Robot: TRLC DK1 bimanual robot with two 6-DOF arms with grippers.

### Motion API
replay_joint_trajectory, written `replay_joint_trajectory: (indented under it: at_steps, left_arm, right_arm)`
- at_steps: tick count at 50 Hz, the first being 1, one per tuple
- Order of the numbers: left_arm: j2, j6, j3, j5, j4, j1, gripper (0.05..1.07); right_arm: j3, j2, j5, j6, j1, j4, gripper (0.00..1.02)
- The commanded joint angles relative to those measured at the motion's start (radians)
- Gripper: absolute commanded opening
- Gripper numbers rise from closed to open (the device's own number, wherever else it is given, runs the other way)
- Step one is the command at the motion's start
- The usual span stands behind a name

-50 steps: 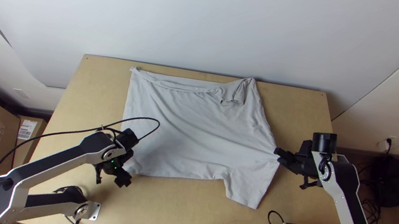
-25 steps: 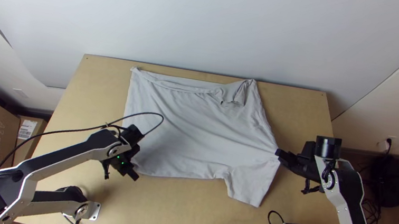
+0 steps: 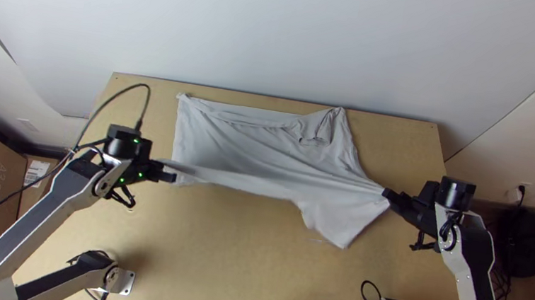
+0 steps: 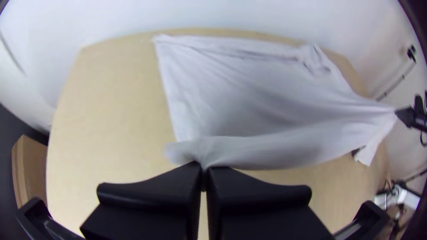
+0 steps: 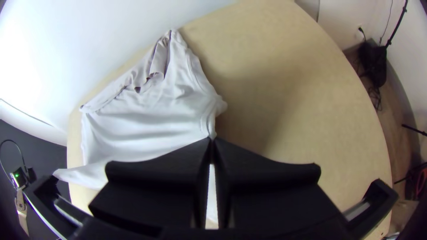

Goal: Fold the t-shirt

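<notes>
T-shirt (image 3: 246, 150) in top view: spread over the far half of the table (image 3: 228, 265), far edge rucked. Near side pulled into a taut band (image 3: 241, 181) between left gripper (image 3: 171, 177) and right gripper (image 3: 387, 194). Loose flap (image 3: 342, 223) slopes toward the near side, just beside right gripper.

Left wrist view: left gripper (image 4: 203, 168) closed, T-shirt edge pinched at its tips, creases running out from the grip.

Right wrist view: right gripper (image 5: 212, 141) also closed, holding T-shirt at its tips. More pale cloth visible through the slit between its fingers.
</notes>
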Motion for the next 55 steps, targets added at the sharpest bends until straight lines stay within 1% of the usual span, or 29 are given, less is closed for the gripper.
replay_joint_trajectory:
  at_steps: [1,6,9,13,16,26,32,40,46,49,55]
  left_arm:
    - [-0.026,-0.033,0.036,-0.028,0.015,0.042,0.08]
    - [-0.049,-0.013,0.074,-0.039,0.036,0.074,0.08]
    - [-0.064,0.024,0.077,-0.062,0.11,0.104,0.08]
    - [-0.056,0.04,0.099,-0.068,0.174,0.175,0.08]
    - [-0.029,0.039,0.157,-0.068,0.178,0.22,0.08]
    - [0.065,0.039,0.397,-0.068,0.179,0.287,0.08]
    - [0.126,0.031,0.538,-0.068,0.184,0.305,0.08]
    - [0.188,0.011,0.697,-0.094,0.26,0.316,0.08]
    - [0.246,0.001,0.874,-0.104,0.259,0.316,0.08]
    - [0.258,-0.001,0.943,-0.114,0.26,0.319,0.08]
    - [0.241,0.002,1.018,-0.123,0.277,0.33,0.08]
  right_arm:
    - [0.076,0.013,0.056,-0.049,0.013,0.064,0.02]
    - [0.166,0.045,0.064,-0.075,0.022,0.088,0.02]
    - [0.216,0.064,0.064,-0.098,0.025,0.108,0.02]
    - [0.272,0.093,0.067,-0.123,0.025,0.133,0.02]
    - [0.328,0.122,0.072,-0.13,0.032,0.136,0.02]
    - [0.555,0.225,0.112,-0.16,0.082,0.143,0.02]
    - [0.699,0.332,0.118,-0.19,0.091,0.162,0.02]
    - [0.926,0.446,0.119,-0.223,0.101,0.234,0.02]
    - [1.105,0.519,0.155,-0.252,0.124,0.289,0.02]
    - [1.168,0.533,0.161,-0.252,0.13,0.314,0.02]
    - [1.257,0.512,0.164,-0.241,0.159,0.317,0.02]
